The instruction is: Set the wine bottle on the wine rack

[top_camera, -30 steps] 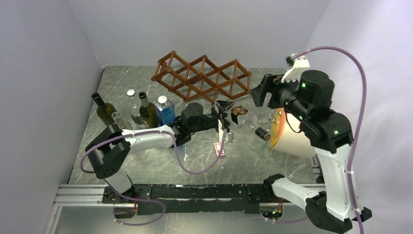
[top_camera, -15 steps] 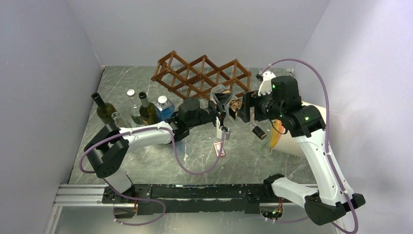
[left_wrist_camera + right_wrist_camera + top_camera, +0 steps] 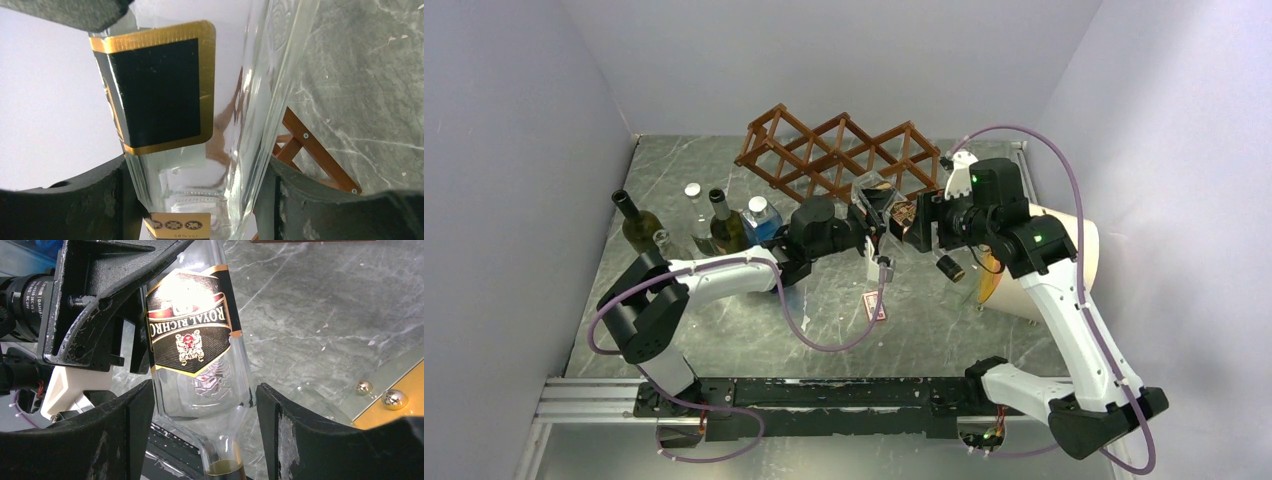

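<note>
A clear glass wine bottle [image 3: 192, 350] with a black and gold label hangs in the air above a grey marble-patterned table [image 3: 325, 305], held between two robot arms. The left jaws are clamped on the body of the bottle beside the label, one jaw pressed to each side of the glass, and this grip keeps it off the table. The right jaws face them from the opposite side and straddle the bottle's shoulder, with the neck running back between them towards that wrist. They stand very close to the glass on both sides, but it cannot be told whether they press on it. This looks like a handover, probably so the right arm can take the bottle at an angle better suited to sliding it in. The wine rack [image 3: 839, 155], a reddish-brown lattice of diamond-shaped cells, stands on the table just beyond both sets of jaws, with no bottle seen in its cells. A group of other bottles [image 3: 724, 230] stands well to the left of the left jaws
</note>
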